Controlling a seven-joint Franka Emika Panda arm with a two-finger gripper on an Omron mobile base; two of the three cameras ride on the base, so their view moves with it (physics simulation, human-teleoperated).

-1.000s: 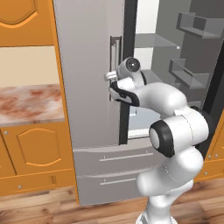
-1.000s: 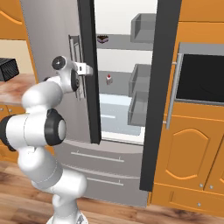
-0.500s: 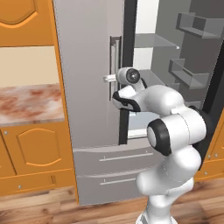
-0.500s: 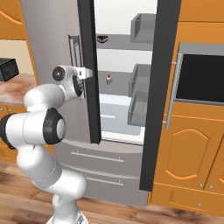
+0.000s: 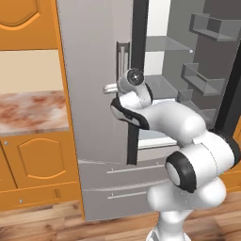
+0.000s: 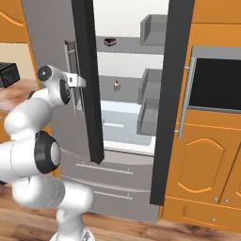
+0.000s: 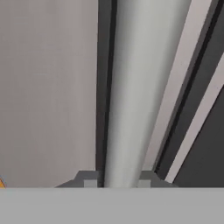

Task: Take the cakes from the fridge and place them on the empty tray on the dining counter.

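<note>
No readable writing or brand marks on anything. Fridge (image 5: 94, 94) is grey-silver, left door slightly ajar, right door swung open, dark centre strip (image 6: 89, 94) running down between them, two drawers at the bottom. Pincer (image 7: 118, 181) is clamped tight on the left door's vertical bar handle (image 7: 140, 87); in the hand view the bar fills the space between the two dark tips, touching both. Left base view has the pincer (image 5: 111, 87) at the handle (image 5: 123, 59), arm reaching up from lower right. Inside is white; chocolate cake slice (image 6: 109, 42) sits on an upper shelf, white cake with red top (image 6: 116, 84) on a shelf below it, both well apart from the pincer. Grey door bins (image 6: 153, 101) hang on the inside of the open door. Room: orange wood cabinets (image 5: 28, 164) either side, mottled reddish-brown marble tabletop (image 5: 28, 110) left of the fridge, cream wall above it, wood plank floor (image 6: 141, 230). Black built-in oven (image 6: 216, 89) with a steel bar handle set in the cabinets to the right. Dark boxy appliance (image 6: 8, 75) on the tabletop at the left edge of the right base view.
</note>
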